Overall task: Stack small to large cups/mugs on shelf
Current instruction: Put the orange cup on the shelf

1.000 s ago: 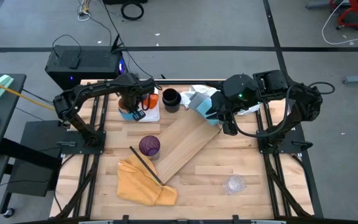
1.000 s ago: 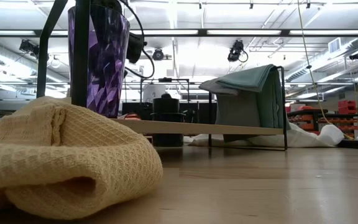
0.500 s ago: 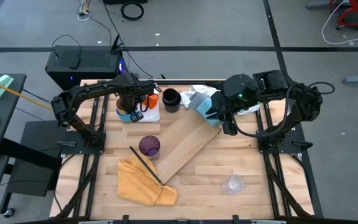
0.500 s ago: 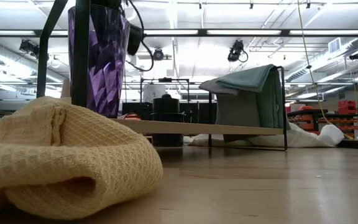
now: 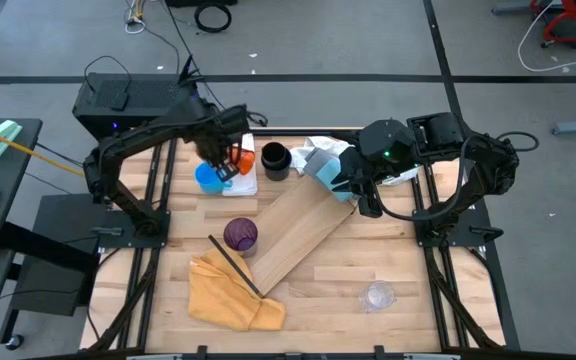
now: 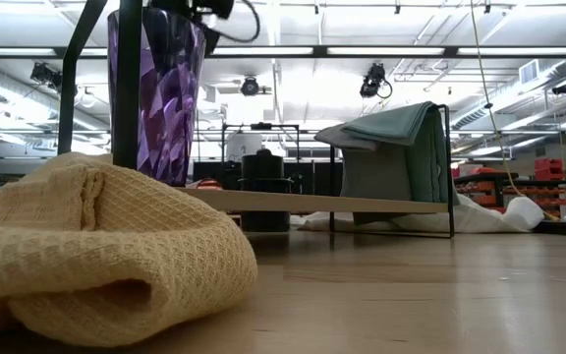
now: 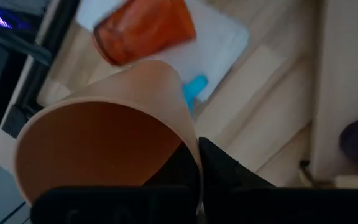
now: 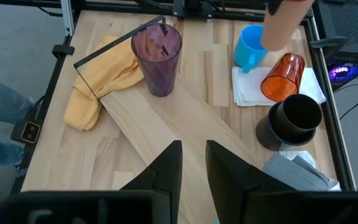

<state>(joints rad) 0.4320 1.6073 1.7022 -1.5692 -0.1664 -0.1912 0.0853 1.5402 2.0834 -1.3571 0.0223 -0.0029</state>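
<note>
High view: left hand (image 5: 218, 160) raised above the far-left part of the bench (image 5: 418, 300); a second ago it sat low over the bright blue mug (image 5: 206, 177), which now stands uncovered beside the white pad (image 5: 240, 186). Red-orange tumbler (image 5: 244, 157) lies on that pad, black mug (image 5: 274, 158) just beside it. Shelf (image 5: 298, 230), a pale wood board, lies diagonally mid-bench with the purple tumbler (image 5: 240, 234) upright at its near end, next to a yellow cloth (image 5: 228, 290). Right hand (image 5: 366, 205) unmoved at the shelf's far end. Low view: faceted purple tumbler rises behind the cloth, shelf edge running level past it; the left hand has climbed to the top of the view. Left wrist view: hand clenched on the rim of the small orange cup (image 7: 104, 149), pale peach, mouth toward the camera. Right wrist view: fingers (image 8: 166, 165) apart, nothing between them; orange cup hangs over the blue mug.
</note>
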